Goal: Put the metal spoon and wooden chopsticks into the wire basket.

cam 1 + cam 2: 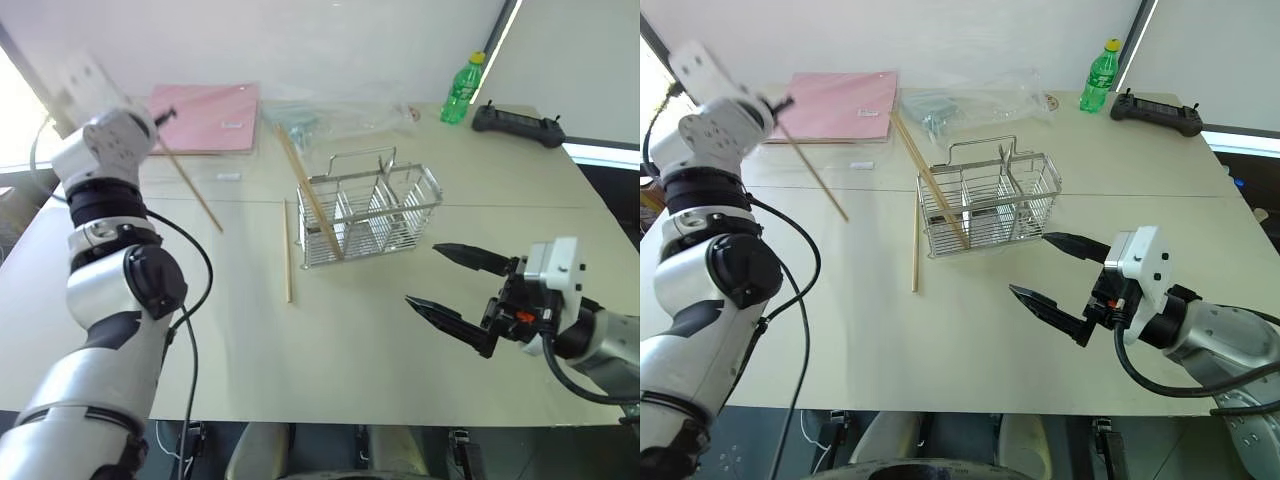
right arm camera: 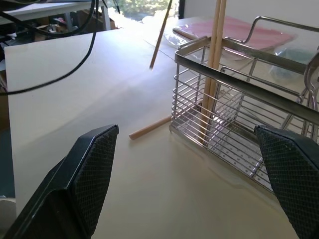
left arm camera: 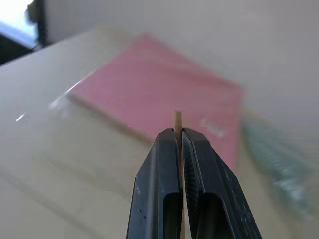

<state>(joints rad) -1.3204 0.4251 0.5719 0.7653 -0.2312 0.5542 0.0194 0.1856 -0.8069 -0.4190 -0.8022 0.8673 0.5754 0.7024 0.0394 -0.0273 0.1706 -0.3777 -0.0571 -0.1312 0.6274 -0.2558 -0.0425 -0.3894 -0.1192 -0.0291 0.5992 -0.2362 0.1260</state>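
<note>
Pink folder (image 3: 164, 94) and clear bag (image 3: 279, 164) blurred in the left wrist view; held chopstick (image 3: 178, 122) mostly hidden between fingers (image 3: 159, 184); spoon indistinguishable.

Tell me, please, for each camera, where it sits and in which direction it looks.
Head stereo eyes: high, looking forward and down at the table, wire basket, both arms.
Left wrist: behind the left gripper, shut on a chopstick, facing a pink folder.
Right wrist: behind the open right gripper, facing the basket.
Shared: basket and held chopstick in head and right wrist views.
</note>
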